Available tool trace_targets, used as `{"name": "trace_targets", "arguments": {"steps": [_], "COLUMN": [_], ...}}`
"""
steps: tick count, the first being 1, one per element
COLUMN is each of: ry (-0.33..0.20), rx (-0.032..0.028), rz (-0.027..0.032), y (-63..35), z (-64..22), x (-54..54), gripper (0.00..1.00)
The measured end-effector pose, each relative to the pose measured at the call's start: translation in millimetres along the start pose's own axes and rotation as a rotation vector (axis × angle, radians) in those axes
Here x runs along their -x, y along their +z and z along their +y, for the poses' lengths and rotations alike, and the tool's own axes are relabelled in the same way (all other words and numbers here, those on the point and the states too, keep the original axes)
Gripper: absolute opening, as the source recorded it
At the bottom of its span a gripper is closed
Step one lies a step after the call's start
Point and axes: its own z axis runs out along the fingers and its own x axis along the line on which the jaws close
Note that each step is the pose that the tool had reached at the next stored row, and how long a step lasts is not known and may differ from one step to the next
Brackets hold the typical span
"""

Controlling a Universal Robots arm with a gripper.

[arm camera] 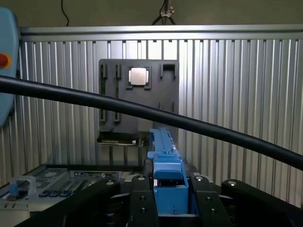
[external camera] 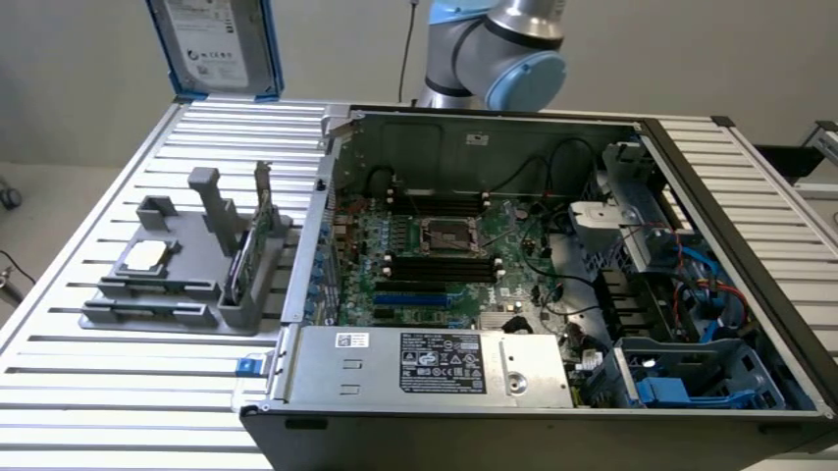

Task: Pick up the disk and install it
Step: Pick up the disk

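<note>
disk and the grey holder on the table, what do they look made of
Disk: the silver-grey face looks like bare metal with a dull sheen, under a white printed label. Its blue frame looks like moulded plastic, evenly coloured and matte. Grey holder: probably plastic too, a flat uniform grey with blocky posts and slots, though painted metal can't be ruled out.

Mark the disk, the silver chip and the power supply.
the disk (external camera: 214, 39), exterior view, white label on its face.
the silver chip (external camera: 144, 257), exterior view, its top face.
the power supply (external camera: 445, 361), exterior view, its printed label.
</note>
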Motion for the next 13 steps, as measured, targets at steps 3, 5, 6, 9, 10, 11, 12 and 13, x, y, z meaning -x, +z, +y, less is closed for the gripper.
{"name": "trace_targets", "arguments": {"steps": [3, 5, 6, 9, 10, 11, 12, 13], "ry": [0.000, 0.000, 0.000, 0.000, 0.000, 0.000, 0.000, 0.000], "rx": [0.0002, 0.0003, 0.0002, 0.0002, 0.0002, 0.0002, 0.0003, 0.0002], "rz": [0.0001, 0.0001, 0.0001, 0.0001, 0.0001, 0.0001, 0.0002, 0.0001], "y": [-2.8, -4.0, -4.5, -4.8, -4.9, -4.9, -5.0, -5.0], "z": [-13.2, -22.3, -26.8, -39.7, -43.5, -47.3, -51.1, -55.1], "x": [-4.6, -8.3, -10.1, -16.3, -18.2, -20.1, -21.8, -23.5], "gripper": [0.33, 0.33, 0.33, 0.33, 0.33, 0.33, 0.33, 0.33]}}
